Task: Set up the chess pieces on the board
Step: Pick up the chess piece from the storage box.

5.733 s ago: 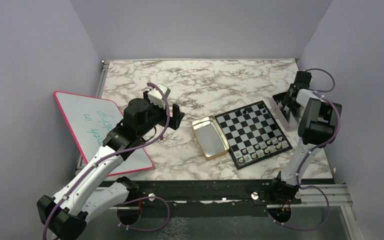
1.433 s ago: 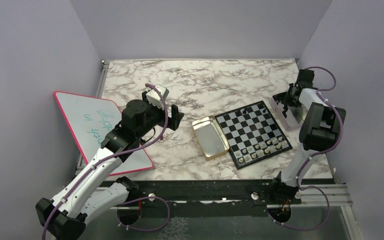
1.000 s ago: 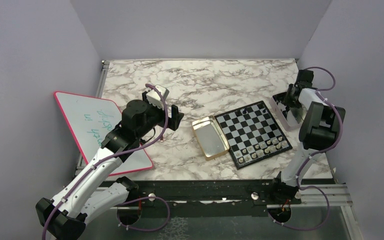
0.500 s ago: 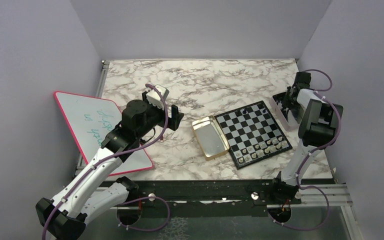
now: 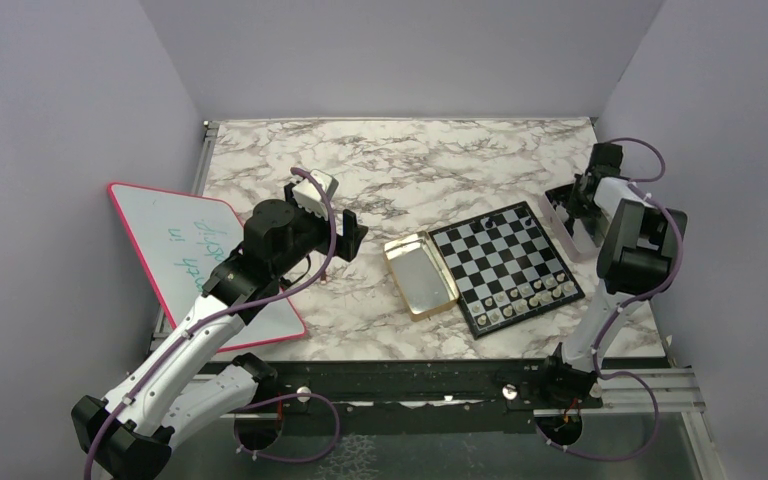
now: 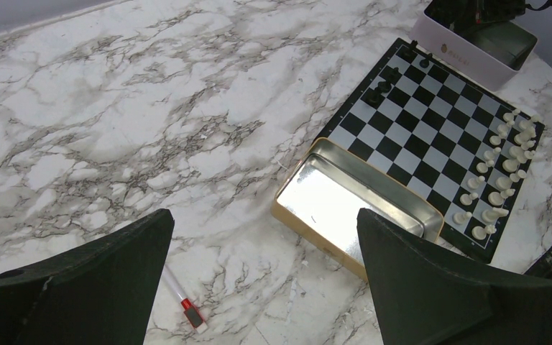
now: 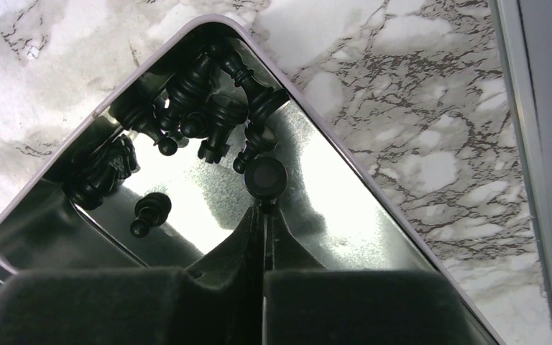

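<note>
1. Right gripper (image 7: 264,207) is down inside the pale-rimmed tray (image 7: 330,208). Its jaws are clenched tight together, tips right up against a black piece (image 7: 266,177) seen end-on. Whether that piece is actually pinched, I can't tell.
2. More black chess pieces (image 7: 201,97) lie heaped in the tray's far corner, with a lone pawn (image 7: 147,212) apart from the heap.
3. The tray sits on the marble table (image 5: 380,160), just beside the board's right edge.
4. On the board (image 5: 500,255), pale pieces (image 5: 535,292) are lined up in two rows along the near edge, and a few black chessmen (image 6: 387,80) stand toward the far side.
5. Left gripper (image 6: 264,215) hangs released, jaws wide, over the table left of the open gold tin (image 5: 420,275), which lies against the board's left side.
</note>
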Available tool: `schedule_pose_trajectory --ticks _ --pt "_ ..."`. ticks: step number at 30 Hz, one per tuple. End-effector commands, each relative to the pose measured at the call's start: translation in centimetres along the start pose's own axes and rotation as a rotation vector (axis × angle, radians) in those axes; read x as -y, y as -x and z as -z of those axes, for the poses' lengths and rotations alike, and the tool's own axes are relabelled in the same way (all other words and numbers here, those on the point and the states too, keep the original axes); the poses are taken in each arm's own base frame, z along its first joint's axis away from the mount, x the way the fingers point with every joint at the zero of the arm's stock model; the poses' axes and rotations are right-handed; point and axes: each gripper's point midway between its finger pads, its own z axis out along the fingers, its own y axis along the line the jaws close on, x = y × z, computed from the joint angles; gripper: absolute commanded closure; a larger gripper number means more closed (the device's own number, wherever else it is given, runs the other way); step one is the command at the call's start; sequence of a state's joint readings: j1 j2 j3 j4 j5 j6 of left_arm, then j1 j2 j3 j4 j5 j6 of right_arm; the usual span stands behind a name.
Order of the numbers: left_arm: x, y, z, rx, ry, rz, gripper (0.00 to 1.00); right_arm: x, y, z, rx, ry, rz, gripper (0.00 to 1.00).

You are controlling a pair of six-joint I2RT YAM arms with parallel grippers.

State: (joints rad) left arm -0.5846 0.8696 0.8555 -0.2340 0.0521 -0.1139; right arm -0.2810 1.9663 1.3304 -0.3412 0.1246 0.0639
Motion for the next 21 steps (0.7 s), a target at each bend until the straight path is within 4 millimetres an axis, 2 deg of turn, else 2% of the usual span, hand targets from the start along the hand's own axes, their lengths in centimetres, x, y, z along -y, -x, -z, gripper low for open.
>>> schedule_pose_trajectory --ticks 1,11,19,21 --pt "0.1 0.2 0.2 0.016 -0.001 -0.007 0.01 0.3 1.5 2.5 0.040 -0.015 -0.008 0.98" --pt "0.0 0.4 0.2 0.033 0.003 -0.003 0.01 -1.1 2.7 6.1 0.072 -0.040 0.010 0.99" --pt "0.0 0.2 -0.2 0.034 0.001 0.004 0.01 -4.6 4.3 10.6 0.134 0.086 0.042 0.99" --pt "0.2 0.2 -0.3 0.041 -0.015 -0.011 0.01 -6.4 4.3 12.0 0.140 0.175 0.049 0.99"
